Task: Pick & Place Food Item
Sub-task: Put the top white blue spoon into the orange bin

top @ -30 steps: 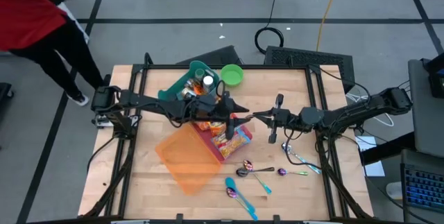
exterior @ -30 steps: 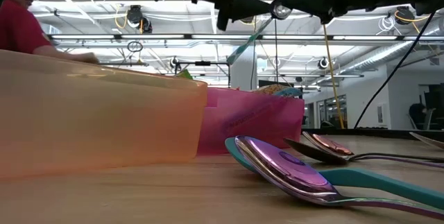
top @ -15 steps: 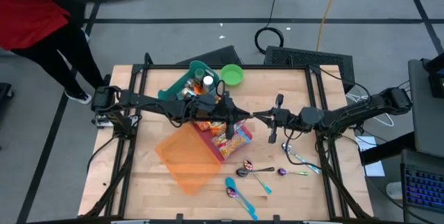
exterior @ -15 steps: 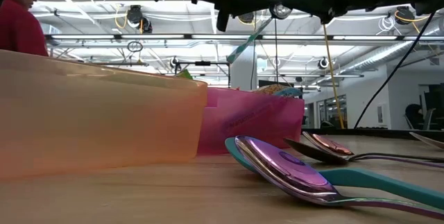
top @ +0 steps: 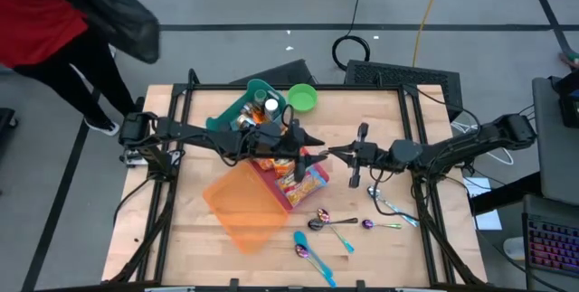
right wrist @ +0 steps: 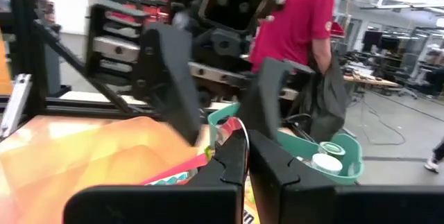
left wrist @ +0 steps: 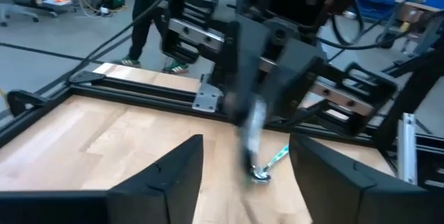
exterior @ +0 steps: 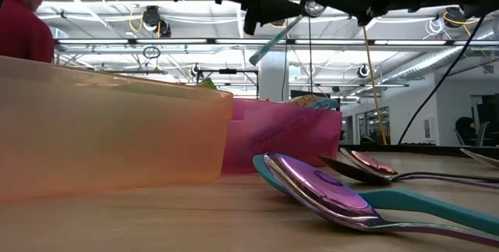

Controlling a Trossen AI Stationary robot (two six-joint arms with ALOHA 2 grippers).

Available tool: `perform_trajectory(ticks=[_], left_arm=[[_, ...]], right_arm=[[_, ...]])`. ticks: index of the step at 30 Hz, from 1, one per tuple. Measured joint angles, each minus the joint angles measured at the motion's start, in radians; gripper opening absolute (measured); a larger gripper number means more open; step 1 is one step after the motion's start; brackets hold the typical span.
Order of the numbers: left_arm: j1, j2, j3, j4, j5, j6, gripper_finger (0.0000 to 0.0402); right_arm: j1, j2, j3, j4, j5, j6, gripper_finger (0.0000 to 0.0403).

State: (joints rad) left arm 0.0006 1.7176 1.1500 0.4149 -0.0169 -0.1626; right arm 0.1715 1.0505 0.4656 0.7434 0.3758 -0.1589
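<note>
High view, left tool (top: 318,154) parted, right tool (top: 336,153) shut on spoon (exterior: 269,47), over pink bin (top: 291,180)

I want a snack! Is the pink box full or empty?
Full. The pink box holds colourful packets piled above its rim.

The wooden tabletop (top: 190,238) carried an orange bin (top: 242,203) touching a pink bin (top: 291,180), a teal bin (top: 237,111) beside a green bowl (top: 303,98), and several spoons (top: 336,227) scattered near the front right.
</note>
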Motion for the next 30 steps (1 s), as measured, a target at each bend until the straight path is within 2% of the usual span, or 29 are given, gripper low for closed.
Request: perform_trajectory(ticks=[3,6,9,15,16,23,30], left_arm=[[0.0,0.0,0.0,0.001,-0.032,0.003,0.0226],[0.004,0.0,0.0,0.001,-0.035,0.011,0.0202],[0.006,0.0,0.0,0.001,-0.034,0.024,0.0156],[0.01,0.0,0.0,0.0,-0.021,0.057,0.0026],[0.013,0.0,0.0,0.0,-0.022,0.066,0.0016],[0.021,0.0,0.0,0.001,-0.022,0.093,0.0008],[0.011,-0.06,-0.003,-0.009,-0.029,0.103,0.0002]], right_arm=[[0.0,0.01,0.0,0.009,-0.014,0.0,0.0],[0.0,0.011,0.0,0.009,-0.014,-0.001,0.0],[0.0,0.011,0.0,0.01,-0.011,0.0,0.0],[-0.001,0.011,0.0,0.01,-0.004,0.004,0.0],[-0.001,0.011,0.0,0.011,0.0,0.007,0.0],[-0.002,0.011,0.0,0.013,0.0,0.004,0.0006],[0.003,-0.038,0.001,-0.031,0.051,0.02,0.0068]])
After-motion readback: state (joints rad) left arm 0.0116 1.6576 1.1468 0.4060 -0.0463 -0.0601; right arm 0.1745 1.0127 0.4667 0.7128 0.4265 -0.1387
